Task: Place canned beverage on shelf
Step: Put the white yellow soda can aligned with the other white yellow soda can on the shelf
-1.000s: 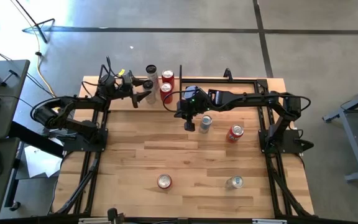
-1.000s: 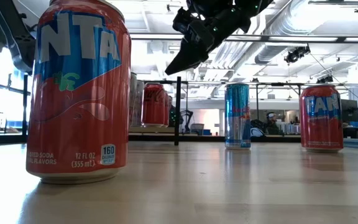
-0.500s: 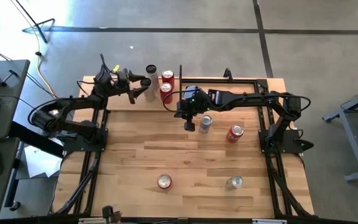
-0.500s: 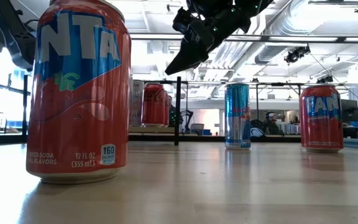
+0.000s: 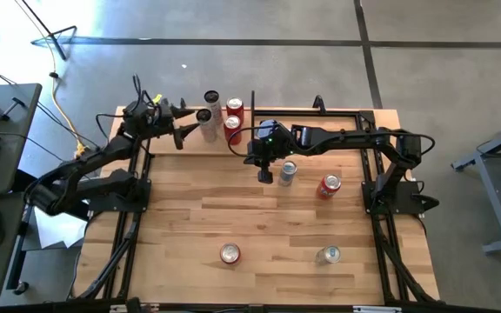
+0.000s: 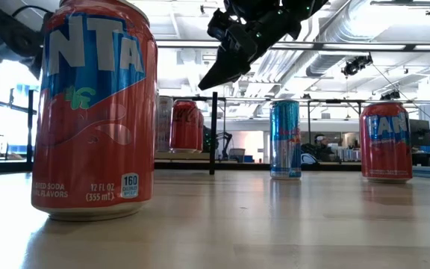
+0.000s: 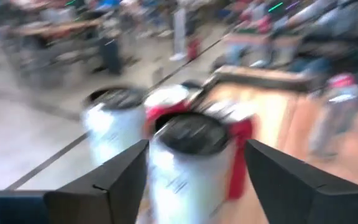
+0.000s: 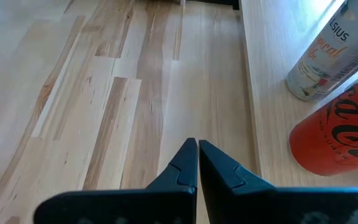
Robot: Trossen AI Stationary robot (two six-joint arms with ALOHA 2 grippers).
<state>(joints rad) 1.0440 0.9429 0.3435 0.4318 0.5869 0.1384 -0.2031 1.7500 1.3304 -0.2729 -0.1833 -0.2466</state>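
The left pincer (image 5: 184,124) hangs at the back left of the table (image 5: 259,222), its fingers spread apart and gripping nothing. A white can (image 7: 191,162) stands upright just ahead of them, in line with the gap. That can is on the shelf (image 8: 269,74) at the table's far edge, packed close to a second white can (image 7: 112,127), with a red can (image 5: 232,129) right behind it. The left wrist view is smeared, so I cannot tell whether a finger touches the can's side.

This looks like the let-go end of a placement, and the care is in leaving the can as it stands. The fingers should stay square to the can. The arm should draw straight back along the line of the fingers, with no swing sideways, since a brush on either side could tip the can into its neighbours. Lifting should wait until the tips are clear of the can's rim.

The right pincer (image 5: 266,176) is closed and empty. It hovers over the middle of the table just beside a slim can (image 5: 287,172), with another red can (image 5: 329,185) near it. It should hold off from the shelf until the left arm has cleared the space there
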